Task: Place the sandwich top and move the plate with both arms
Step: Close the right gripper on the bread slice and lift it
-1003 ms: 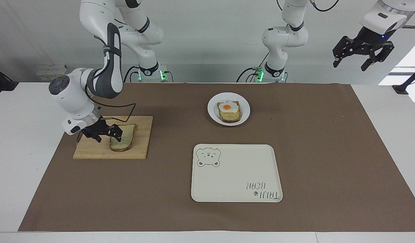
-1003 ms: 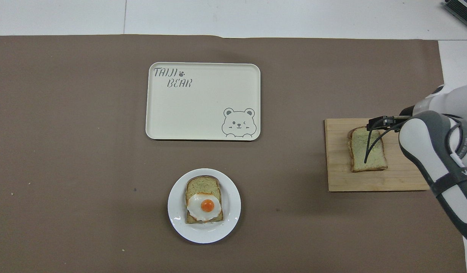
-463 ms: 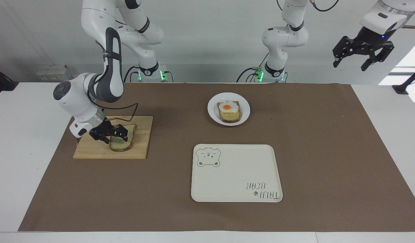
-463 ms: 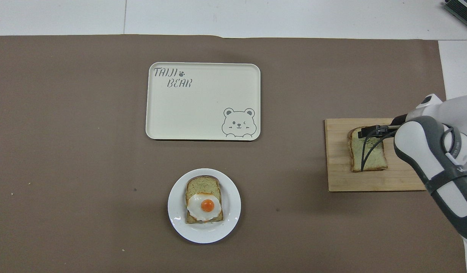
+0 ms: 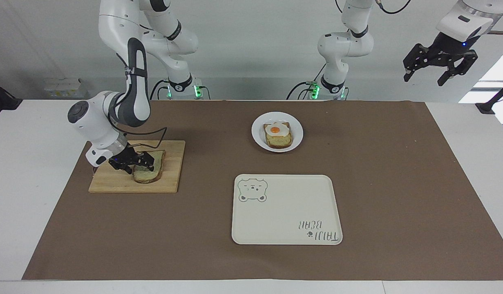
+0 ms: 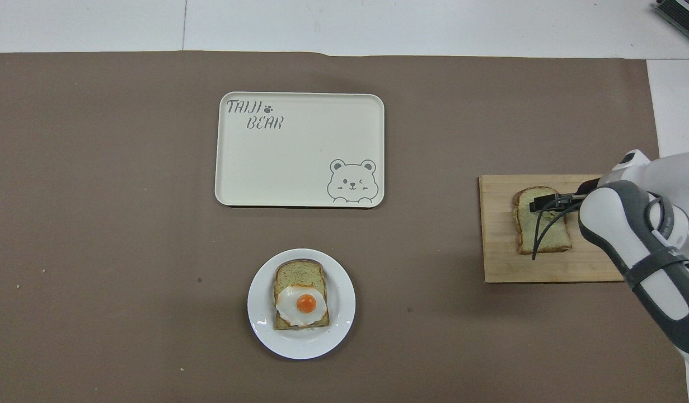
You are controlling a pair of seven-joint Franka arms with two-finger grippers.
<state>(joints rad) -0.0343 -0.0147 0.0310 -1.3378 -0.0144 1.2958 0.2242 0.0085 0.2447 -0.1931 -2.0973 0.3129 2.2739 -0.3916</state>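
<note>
Facing view alone shows left pincer (image 5: 440, 72) spread aloft (right pincer (image 5: 133, 160) spread at sandwich top (image 5: 148, 172)).

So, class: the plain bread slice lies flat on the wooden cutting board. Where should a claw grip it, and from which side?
Grip the plain bread slice across its thin crust edge at the end toward the right arm's end of the table, where the open right claw is. It lies flat on the cutting board, so one finger must slide underneath.

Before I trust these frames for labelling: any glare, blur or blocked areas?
Facing view: sharp, bright window glare at the edge beside the left gripper. Overhead view: evenly lit, soft shadows; the right arm hides part of the cutting board and the right gripper.
</note>
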